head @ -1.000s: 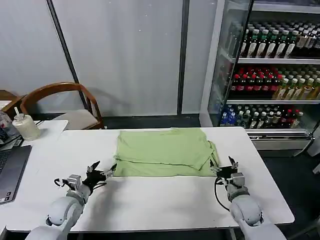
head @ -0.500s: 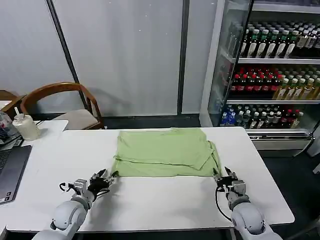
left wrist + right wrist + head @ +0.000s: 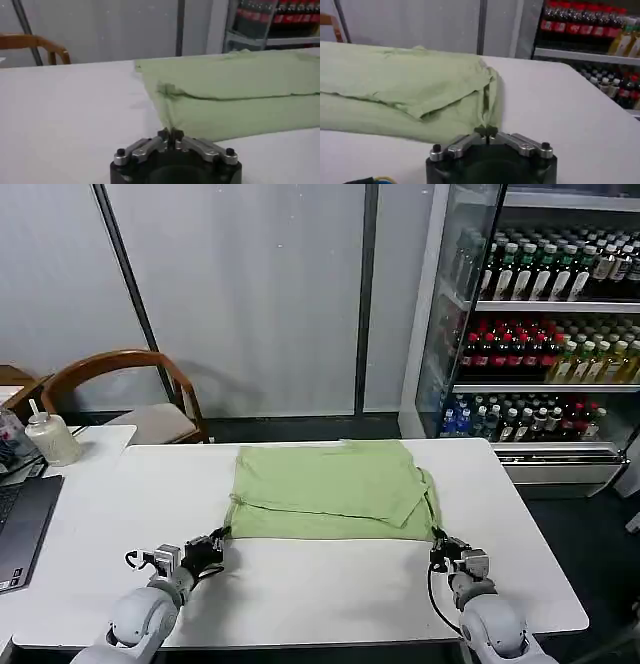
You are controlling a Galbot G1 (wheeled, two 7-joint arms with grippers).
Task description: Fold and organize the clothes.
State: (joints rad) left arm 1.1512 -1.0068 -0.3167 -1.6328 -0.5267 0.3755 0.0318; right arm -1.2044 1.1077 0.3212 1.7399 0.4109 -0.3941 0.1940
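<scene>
The light lime-green T-shirt [image 3: 330,484] lies folded into a flat rectangle at the middle of the white table [image 3: 320,589], plain side up. My left gripper [image 3: 213,543] is at the shirt's near left corner, and the left wrist view shows this gripper [image 3: 170,134] shut on the corner of the T-shirt [image 3: 235,90]. My right gripper [image 3: 440,547] is at the near right corner. In the right wrist view the gripper [image 3: 486,133] is pinched on the hem of the T-shirt [image 3: 395,85]. Both grippers sit low on the tabletop.
A laptop [image 3: 20,529] and a white bottle [image 3: 50,437] stand at the table's left end, with a wooden chair [image 3: 125,389] behind. A glass-door drinks fridge [image 3: 550,314] stands at the back right. Bare tabletop runs between the shirt and the near edge.
Both grippers, open a second ago, have dropped to the table and shut on the shirt's near corners. The wrists have drawn back slightly toward me.
</scene>
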